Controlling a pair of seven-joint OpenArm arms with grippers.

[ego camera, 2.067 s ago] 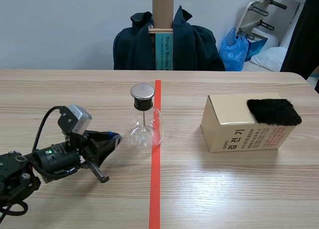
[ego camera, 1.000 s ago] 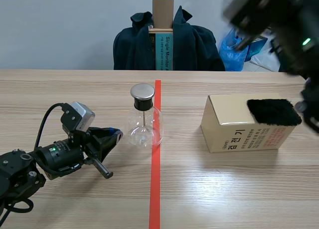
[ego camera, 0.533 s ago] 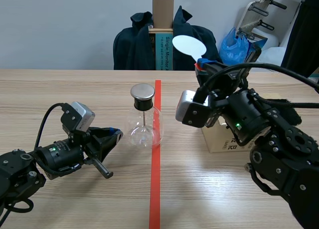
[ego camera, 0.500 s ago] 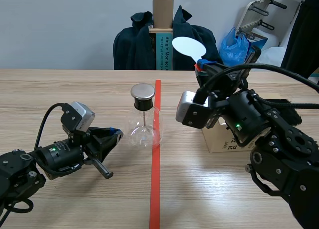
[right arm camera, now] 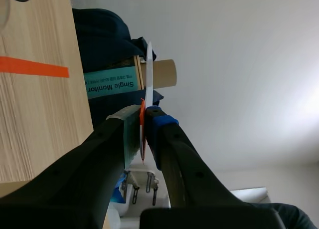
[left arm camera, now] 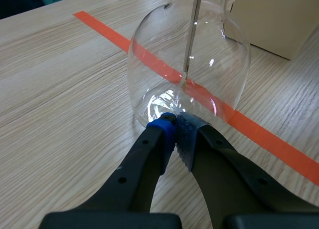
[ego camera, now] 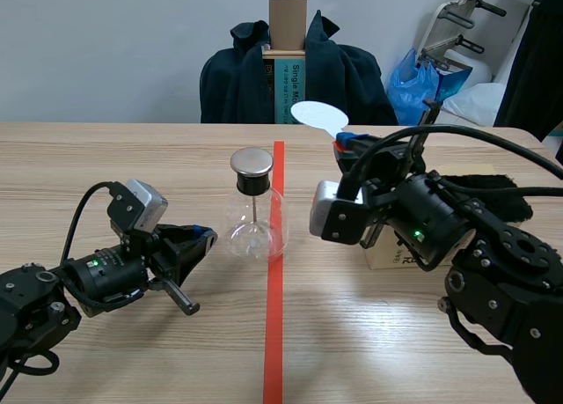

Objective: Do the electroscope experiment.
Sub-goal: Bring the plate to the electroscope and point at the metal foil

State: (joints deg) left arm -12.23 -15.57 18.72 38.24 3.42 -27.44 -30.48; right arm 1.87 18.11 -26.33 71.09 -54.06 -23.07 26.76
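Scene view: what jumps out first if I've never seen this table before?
First, the round glass flask with its shiny metal cap, standing mid-table on the orange-red tape line. Next, the white paddle held up in the right gripper, above and beside the flask. The left gripper lies low, shut, its tips near the flask's base.

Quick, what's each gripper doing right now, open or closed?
Left gripper: closed on nothing, tips at the glass flask.
Right gripper: closed on the white paddle.
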